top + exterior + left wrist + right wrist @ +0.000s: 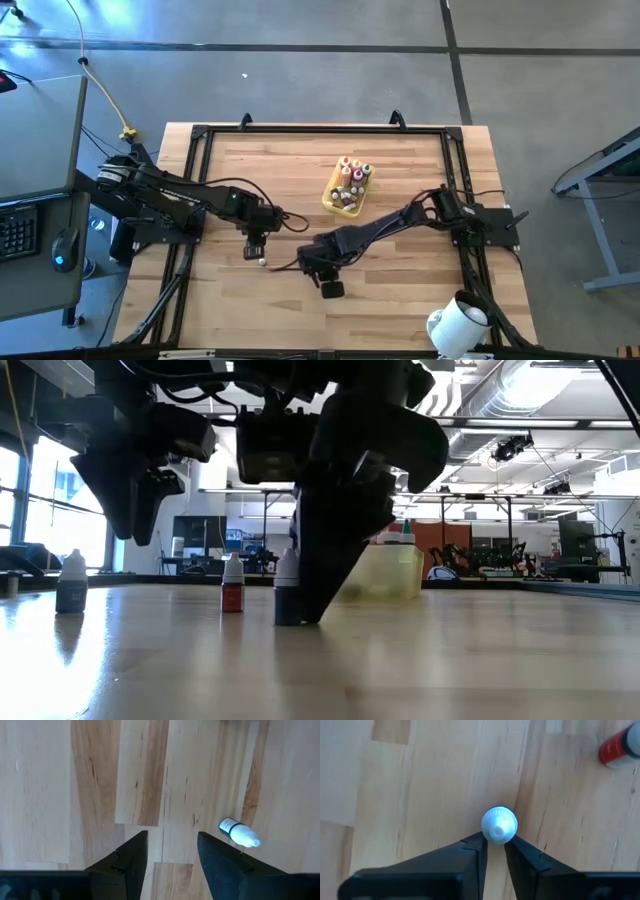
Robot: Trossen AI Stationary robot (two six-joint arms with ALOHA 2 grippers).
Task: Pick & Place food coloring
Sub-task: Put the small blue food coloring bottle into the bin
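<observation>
The food coloring bottles are tiny. Several stand in the yellow tray at the table's middle. Three stand upright on the wood nearer me: a white-capped one, a red one, and a dark one with a white cap. My left gripper hovers open above the table, with the first bottle just off to one side of its fingers. My right gripper is low at the table, shut on the dark bottle. My right gripper pinches the white-capped dark bottle between its two fingers, just below the cap. The fingers come from above, slanting down to the table. The bottle stands upright with its base on the wood.
A black frame runs around the tabletop's edges. A white cylindrical object sits at the near right corner. Bare wood lies between the grippers and the near edge. The red bottle stands close to the right gripper.
</observation>
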